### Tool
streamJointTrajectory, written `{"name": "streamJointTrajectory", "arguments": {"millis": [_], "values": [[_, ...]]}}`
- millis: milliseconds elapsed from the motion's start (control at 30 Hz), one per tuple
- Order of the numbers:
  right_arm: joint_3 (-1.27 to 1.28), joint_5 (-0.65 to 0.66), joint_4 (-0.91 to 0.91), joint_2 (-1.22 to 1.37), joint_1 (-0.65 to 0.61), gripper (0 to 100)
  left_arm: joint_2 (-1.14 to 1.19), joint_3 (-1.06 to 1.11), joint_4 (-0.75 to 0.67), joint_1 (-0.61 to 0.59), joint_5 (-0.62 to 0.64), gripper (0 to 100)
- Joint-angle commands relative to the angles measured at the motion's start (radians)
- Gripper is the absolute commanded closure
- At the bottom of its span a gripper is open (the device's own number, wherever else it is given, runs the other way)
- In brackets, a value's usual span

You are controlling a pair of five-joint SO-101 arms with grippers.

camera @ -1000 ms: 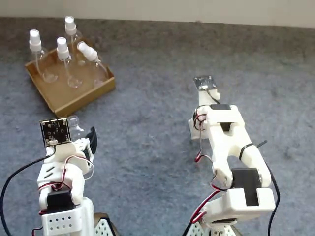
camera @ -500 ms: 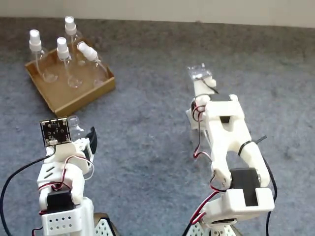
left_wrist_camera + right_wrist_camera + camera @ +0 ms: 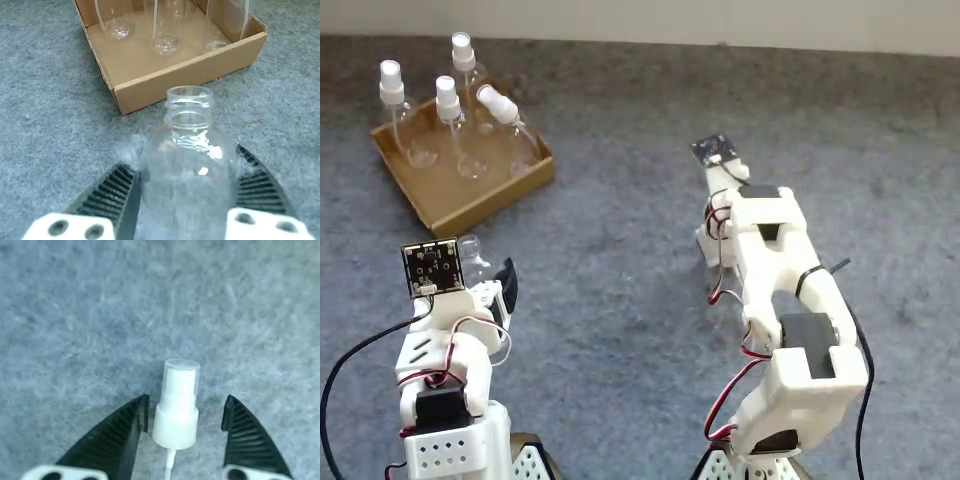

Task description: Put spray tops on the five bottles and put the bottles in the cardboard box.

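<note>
Left wrist view: L gripper [image 3: 186, 172] clamped bottle [image 3: 189, 145] upright, neck free for capping; R gripper [image 3: 186, 404] sat open astride spray top [image 3: 176, 410]

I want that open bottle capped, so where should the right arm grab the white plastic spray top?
Grip the white plastic spray top at its wide collar, not the thin tube. The collar sits between the right gripper's open fingers, so closing in from both sides should probably hold it.
</note>
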Motion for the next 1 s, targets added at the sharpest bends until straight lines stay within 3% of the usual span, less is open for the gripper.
{"name": "streamJointTrajectory", "arguments": {"millis": [0, 233, 533, 833, 967], "values": [[-0.059, 0.014, 0.004, -0.008, -0.012, 77.9, -0.012, -0.008, -0.029, 0.013, 0.006, 86], [-0.058, 0.014, 0.002, -0.008, -0.012, 95.2, -0.012, -0.008, -0.029, 0.013, 0.006, 86], [-0.065, 0.014, 0.085, -0.096, 0.018, 99.5, -0.012, -0.008, -0.029, 0.016, 0.006, 86], [-0.058, 0.0, 0.189, -0.464, 0.007, 99.5, -0.012, -0.008, -0.029, 0.185, 0.006, 86], [-0.019, -0.129, 0.2, -0.63, -0.01, 99.4, -0.012, -0.015, -0.029, 0.303, 0.006, 86]]}}
